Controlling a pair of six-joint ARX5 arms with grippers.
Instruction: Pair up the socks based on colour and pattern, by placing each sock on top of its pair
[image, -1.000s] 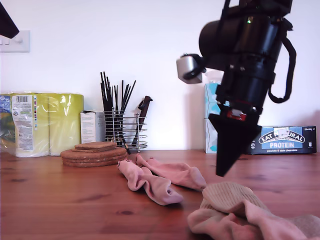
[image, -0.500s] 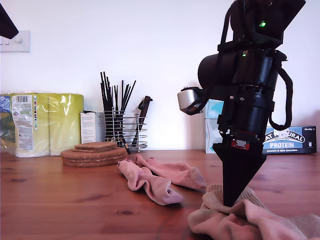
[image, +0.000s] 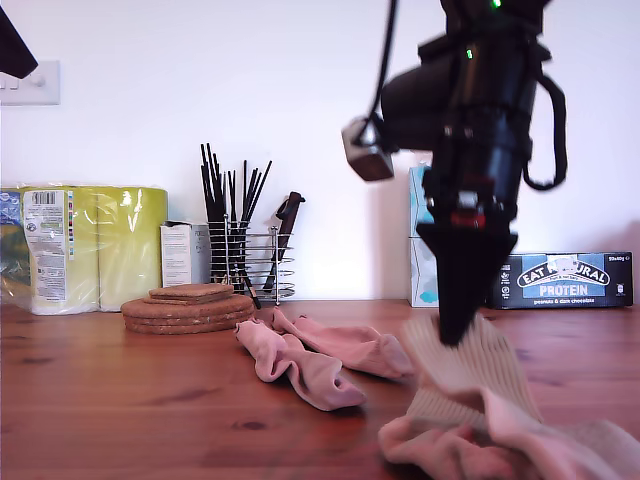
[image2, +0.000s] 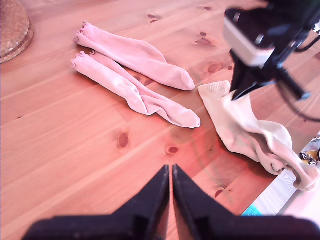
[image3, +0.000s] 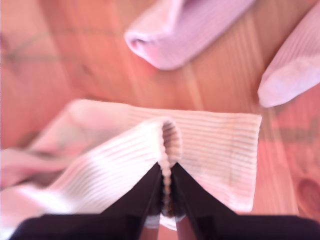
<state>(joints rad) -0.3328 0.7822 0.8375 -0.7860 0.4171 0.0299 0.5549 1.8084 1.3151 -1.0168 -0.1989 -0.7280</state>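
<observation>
My second hand (image: 455, 335) is clamped on a pinched fold of the ribbed cuff of a beige sock (image3: 150, 150), with the cuff raised off the table (image: 100, 400) and the rest of the fabric trailing down into a heap at the exterior view's lower right. From the first wrist view the two beige socks (image2: 250, 132) lie bunched together, and I cannot tell where one ends and the other begins. That is the main risk: the pinch looks thin, only a ridge of cuff between the tips, so the thick knit could slide out as the weight of the hanging foot comes on, or the second beige sock could drag along with it if the two are snagged. The two pink socks (image2: 132, 72) lie side by side and touching, near the round cork mats (image: 188, 308), so a trailing beige toe swept their way could disturb them. My first hand (image2: 170, 172) hangs above bare wood with its tips pressed together, holding nothing
</observation>
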